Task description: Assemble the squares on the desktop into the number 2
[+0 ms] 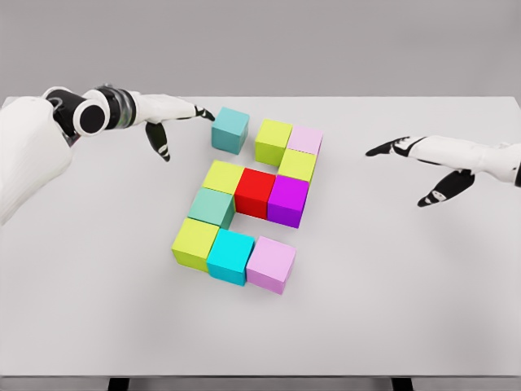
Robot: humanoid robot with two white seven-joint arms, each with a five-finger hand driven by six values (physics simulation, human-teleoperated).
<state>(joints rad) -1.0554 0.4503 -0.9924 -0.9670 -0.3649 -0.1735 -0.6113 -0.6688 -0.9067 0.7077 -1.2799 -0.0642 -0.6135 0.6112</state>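
The robot's left arm [32,151] is big, round and smooth, and it is white. Near its wrist sits a black ring with a white round cap [92,120] in the middle. Next to that comes a grey band with thin ridges. The left hand [167,114] is white on top, and its fingers [159,140] have black tips and black joints. The right arm [480,159] is white too, and thinner where it shows. The right hand [423,159] is white with black fingers [440,190], and dark patches sit near the knuckles.
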